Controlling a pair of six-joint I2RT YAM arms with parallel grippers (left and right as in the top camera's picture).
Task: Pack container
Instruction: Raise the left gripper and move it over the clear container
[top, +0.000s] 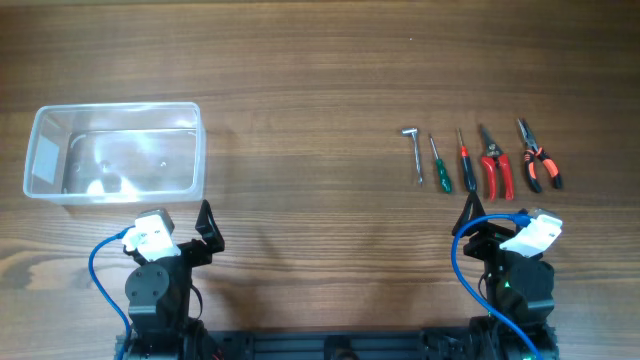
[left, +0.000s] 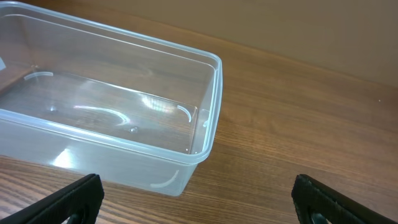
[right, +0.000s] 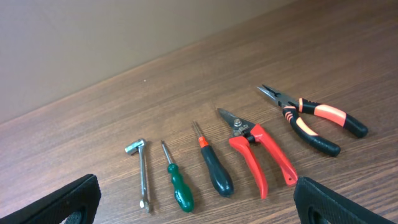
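While both claws stood wide and empty at the near edge, the left gripper (left: 198, 194) faced 1 clear container (top: 118, 106) by the left edge. Opposite, the right gripper (right: 198, 198) faced 5 items toward the right edge: wrench (top: 413, 150), green screwdriver (top: 439, 170), black screwdriver (top: 465, 165), red cutters (top: 495, 168), orange pliers (top: 538, 162).

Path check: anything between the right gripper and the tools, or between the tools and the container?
Nothing visible. Right gripper, fingers open, faces the tool row with only bare table between. The same bare surface runs from the tool row to the empty container on the left side.
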